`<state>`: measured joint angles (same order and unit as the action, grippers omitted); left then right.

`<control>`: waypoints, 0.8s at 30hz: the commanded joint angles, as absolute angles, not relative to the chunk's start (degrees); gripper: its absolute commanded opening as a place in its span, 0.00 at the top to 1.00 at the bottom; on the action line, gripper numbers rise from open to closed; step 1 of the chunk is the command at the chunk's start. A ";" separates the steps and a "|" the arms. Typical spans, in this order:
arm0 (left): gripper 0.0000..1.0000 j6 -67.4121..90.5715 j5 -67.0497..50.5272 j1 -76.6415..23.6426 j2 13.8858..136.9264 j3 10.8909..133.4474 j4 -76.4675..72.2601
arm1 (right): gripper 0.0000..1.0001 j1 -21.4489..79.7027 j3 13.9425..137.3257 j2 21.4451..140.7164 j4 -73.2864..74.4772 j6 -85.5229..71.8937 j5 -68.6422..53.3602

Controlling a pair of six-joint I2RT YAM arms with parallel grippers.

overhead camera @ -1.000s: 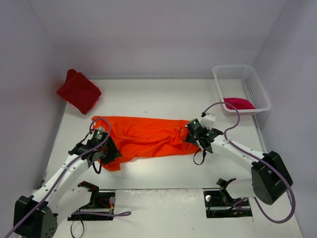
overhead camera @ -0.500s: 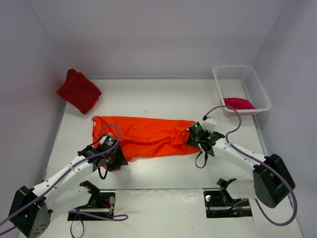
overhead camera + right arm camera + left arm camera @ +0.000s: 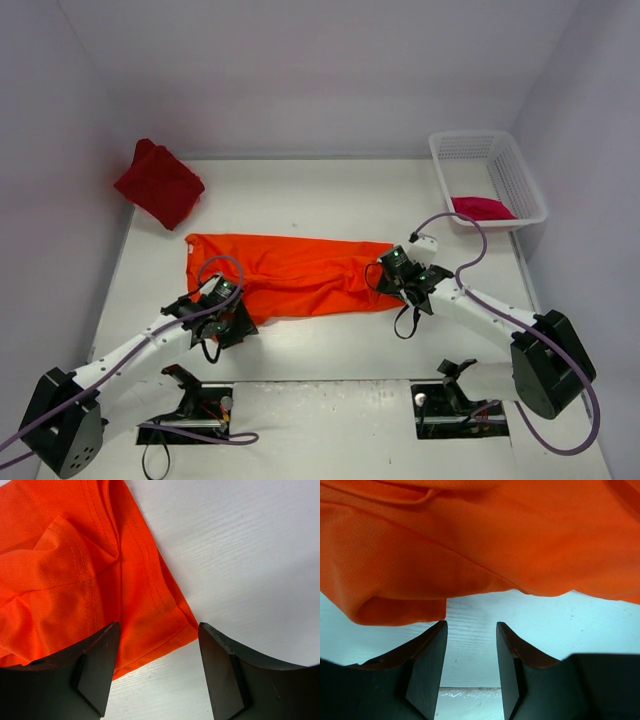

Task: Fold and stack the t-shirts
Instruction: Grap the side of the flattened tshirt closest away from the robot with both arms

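The bright orange t-shirt (image 3: 295,275) lies folded in a long band across the middle of the table. My left gripper (image 3: 232,318) is open and empty at its near left edge; in the left wrist view (image 3: 471,625) the orange cloth (image 3: 470,545) lies just beyond the fingertips. My right gripper (image 3: 392,282) is open over the shirt's near right corner; the hemmed corner (image 3: 165,625) lies between the fingers. The dark red t-shirt (image 3: 160,185) is bunched at the far left. The crimson-pink t-shirt (image 3: 482,208) lies in the basket.
A white plastic mesh basket (image 3: 525,185) stands at the far right. Purple walls close in the table on three sides. The arm bases and cables sit at the near edge.
My left gripper has moved right and toward me along the shirt's near edge; the left end now lies flatter. My right gripper has shifted slightly toward me at the right corner.
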<state>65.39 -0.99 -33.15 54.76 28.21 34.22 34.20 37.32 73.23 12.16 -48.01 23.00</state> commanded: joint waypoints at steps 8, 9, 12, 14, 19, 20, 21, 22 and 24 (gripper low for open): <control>0.62 67.15 1.67 -32.43 60.47 29.44 29.97 | 0.40 34.19 37.88 71.54 11.51 -47.81 24.35; 0.62 67.06 2.45 -32.17 60.38 29.79 30.67 | 0.40 34.19 37.88 71.54 11.51 -47.64 24.35; 0.62 66.10 3.86 -31.47 59.42 30.58 33.12 | 0.40 34.10 37.88 71.63 11.51 -47.55 24.43; 0.62 65.13 5.09 -30.41 58.19 31.29 35.06 | 0.40 34.19 37.97 71.80 11.51 -47.46 24.35; 0.63 63.72 5.45 -27.43 54.50 31.38 38.23 | 0.40 34.19 38.06 71.98 11.51 -47.55 24.26; 0.63 63.72 5.45 -26.99 53.88 31.29 38.58 | 0.40 34.28 38.06 72.07 11.51 -47.46 24.26; 0.63 63.72 5.54 -26.98 53.35 31.20 39.63 | 0.40 34.28 38.06 72.16 11.51 -47.55 24.26; 0.64 63.89 5.62 -26.98 52.22 31.20 40.16 | 0.40 34.28 38.14 72.33 11.43 -47.55 24.26; 0.64 63.98 5.89 -26.98 51.24 31.03 41.48 | 0.40 34.28 38.06 72.51 11.43 -47.55 24.26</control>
